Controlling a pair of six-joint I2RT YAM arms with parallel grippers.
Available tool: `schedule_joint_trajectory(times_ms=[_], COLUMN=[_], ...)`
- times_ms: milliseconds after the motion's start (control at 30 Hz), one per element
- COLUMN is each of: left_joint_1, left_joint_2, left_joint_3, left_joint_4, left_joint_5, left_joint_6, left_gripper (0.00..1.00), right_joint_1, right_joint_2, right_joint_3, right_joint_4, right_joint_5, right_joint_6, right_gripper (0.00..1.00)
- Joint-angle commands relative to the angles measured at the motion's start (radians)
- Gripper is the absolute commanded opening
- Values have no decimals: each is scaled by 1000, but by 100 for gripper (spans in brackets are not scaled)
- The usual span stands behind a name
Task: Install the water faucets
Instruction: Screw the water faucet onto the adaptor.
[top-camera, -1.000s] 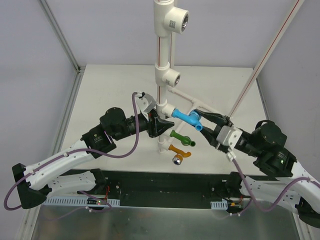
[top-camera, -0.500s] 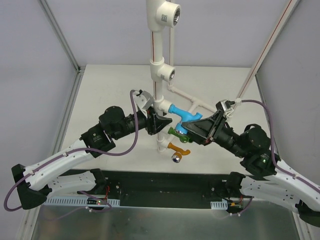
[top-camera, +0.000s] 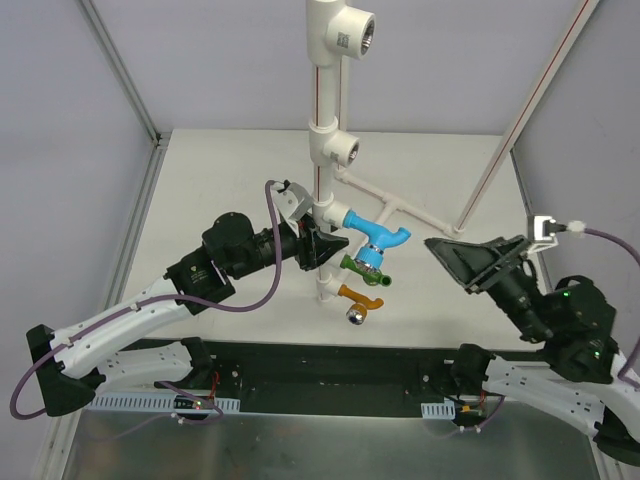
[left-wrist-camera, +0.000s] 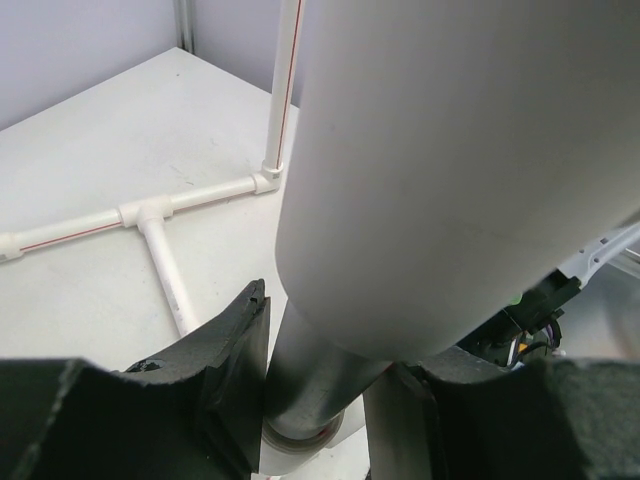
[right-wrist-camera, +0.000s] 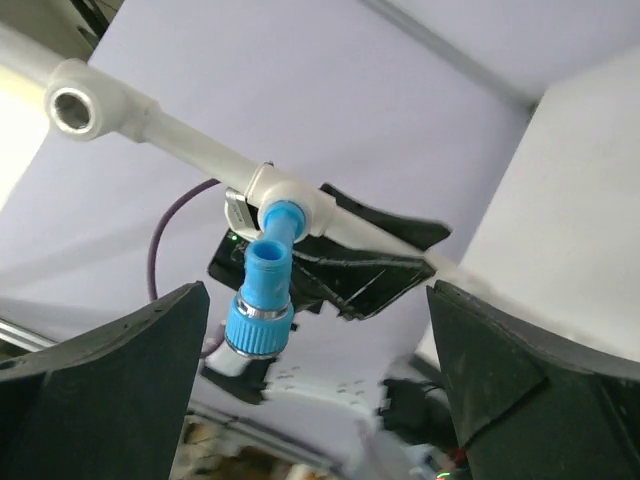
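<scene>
While left claw (top-camera: 320, 250) clamps the pipe (top-camera: 325, 100) | right claw (top-camera: 472, 252) raised, fingers apart, off blue faucet (top-camera: 375, 235)

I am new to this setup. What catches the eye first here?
A tall white pipe stand rises centrally, with a blue faucet, a green faucet and an orange faucet low on its right side. The left gripper clamps the stand beside them; the right gripper hangs open, apart to their right.

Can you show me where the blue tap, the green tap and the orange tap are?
blue tap (top-camera: 372, 232): top external view, on the middle of its body.
green tap (top-camera: 357, 268): top external view, on its green stem.
orange tap (top-camera: 356, 296): top external view, on its orange stem.
</scene>
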Motion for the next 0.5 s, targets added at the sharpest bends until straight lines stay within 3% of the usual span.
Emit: schedule_joint_trajectory(times_ms=[0, 100, 200, 400, 467], left_joint_1=[-14, -14, -12, -12, -12], left_joint_2=[11, 16, 19, 15, 15], left_joint_3=[-8, 3, 8, 8, 9], left_joint_4=[-115, -118, -118, -118, -118], left_joint_5=[45, 52, 54, 51, 49], left_joint_6=[-167, -167, -168, -170, -170], left_gripper=[0, 0, 0, 0, 0], right_joint_1=[-1, -1, 0, -1, -3], right_joint_2=[-19, -36, -80, -6, 39], right_joint_3=[112, 123, 61, 60, 99], right_joint_4=[-62, -97, -56, 44, 39], right_joint_5=[-2, -291, -504, -578, -598], right_joint_6=[-784, -1373, -1819, -2319, -2378], right_gripper=[99, 99, 99, 99, 99])
